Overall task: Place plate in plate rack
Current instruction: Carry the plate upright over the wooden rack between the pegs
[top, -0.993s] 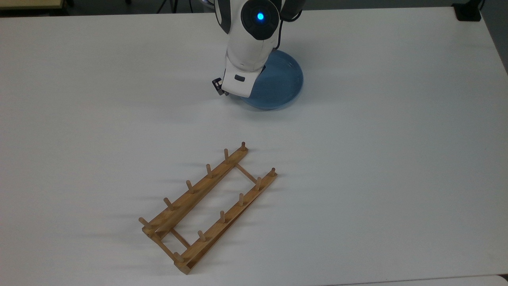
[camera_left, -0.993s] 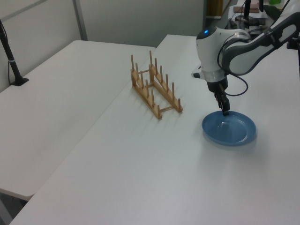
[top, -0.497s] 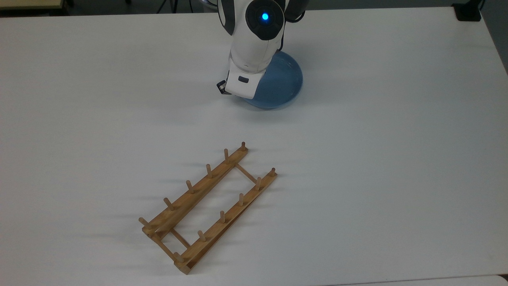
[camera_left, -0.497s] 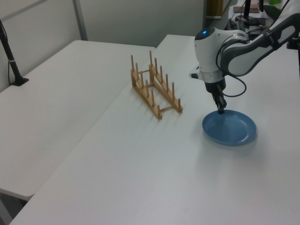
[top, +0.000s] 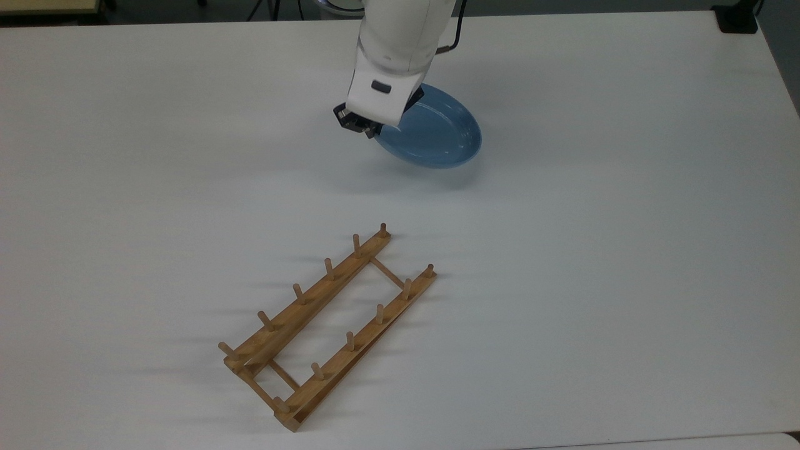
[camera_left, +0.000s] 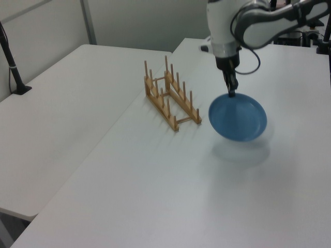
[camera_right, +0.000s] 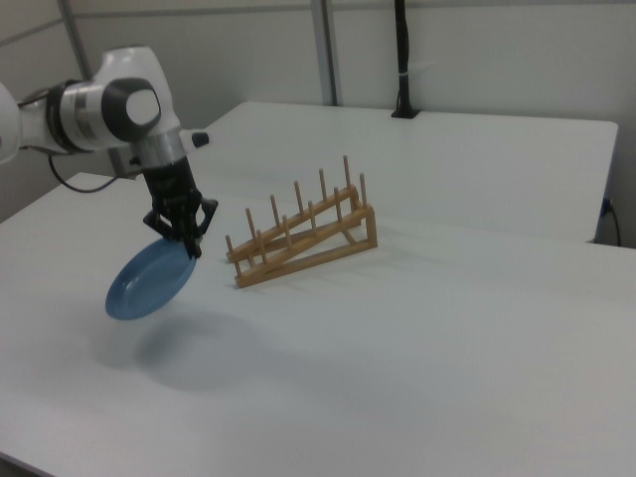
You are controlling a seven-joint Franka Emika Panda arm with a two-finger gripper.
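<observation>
I see the tool (camera_right: 189,243) clenched on the rim of the plate (camera_right: 149,282), and the plate hangs in the air above the white desk (camera_right: 417,328), not touching it. It is tilted: the gripped edge is the high one and the rest slopes down away from the tool. A soft shadow of the plate lies on the desk just under it in the right view.

In the top view the tool (top: 369,128) holds the plate (top: 431,137) at the edge on the top view's left, and the arm (top: 400,37) comes in from the upper border. In the left view the plate (camera_left: 238,118) shows me its light-blue inner face, with the tool (camera_left: 231,93) pinching it at the top.

The plate rack (top: 328,328) stands on the desk well apart from the plate, lower in the top view, lying at a diagonal. Its pegs point up and no plate is between them. In the left view the plate rack (camera_left: 170,101) is near the plate, on the left view's left of it. In the right view the plate rack (camera_right: 303,237) stands on the right view's right of the tool.
</observation>
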